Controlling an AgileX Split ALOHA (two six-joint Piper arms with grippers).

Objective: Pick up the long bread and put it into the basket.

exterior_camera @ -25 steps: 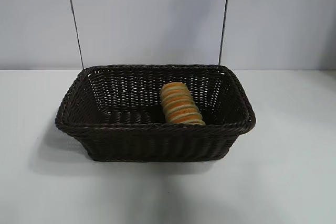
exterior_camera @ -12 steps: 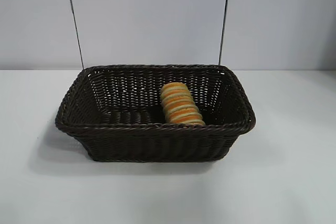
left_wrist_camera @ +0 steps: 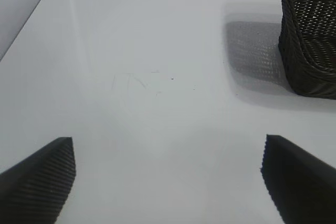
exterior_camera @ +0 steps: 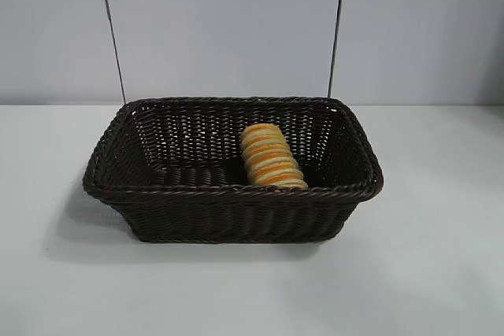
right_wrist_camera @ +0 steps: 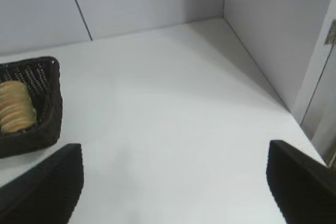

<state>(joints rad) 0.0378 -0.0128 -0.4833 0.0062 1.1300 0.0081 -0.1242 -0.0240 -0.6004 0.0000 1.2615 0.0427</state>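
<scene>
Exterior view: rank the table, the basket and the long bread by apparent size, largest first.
1. The table, filling the whole lower part of the view.
2. The basket.
3. The long bread, lying inside it.

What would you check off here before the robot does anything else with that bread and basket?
1. Long bread inside the basket: ok.
2. Bread below the rim, nothing hanging over: ok.
3. Basket flat on the table: ok.
4. Left gripper open, holding nothing, away from the basket: ok.
5. Right gripper open, holding nothing, off to the basket's side: ok.
6. Bread lying fully flat on the basket floor: cannot tell.
</scene>
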